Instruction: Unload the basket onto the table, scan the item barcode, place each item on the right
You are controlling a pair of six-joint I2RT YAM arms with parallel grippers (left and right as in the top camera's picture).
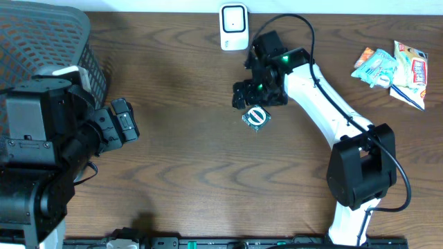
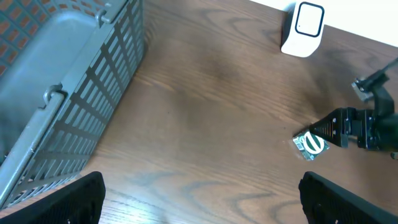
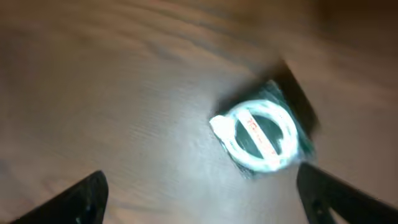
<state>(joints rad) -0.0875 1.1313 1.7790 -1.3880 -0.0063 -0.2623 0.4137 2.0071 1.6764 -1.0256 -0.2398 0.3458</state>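
Small packet (image 3: 261,134) w/ green-white round label lies flat on counter (image 1: 194,159), just under the right end effector (image 3: 202,177), which is open w/ nothing held. The left end effector (image 2: 202,186) is open too, by the basket (image 1: 48,41).

Risks: pkt is thin, so fingers may skid over it or shove it away. Barcode may face down, so no read.

Right wrist view is blurred but shows the label close up. Only overhead & left wrist views show the scanner (image 1: 234,26).
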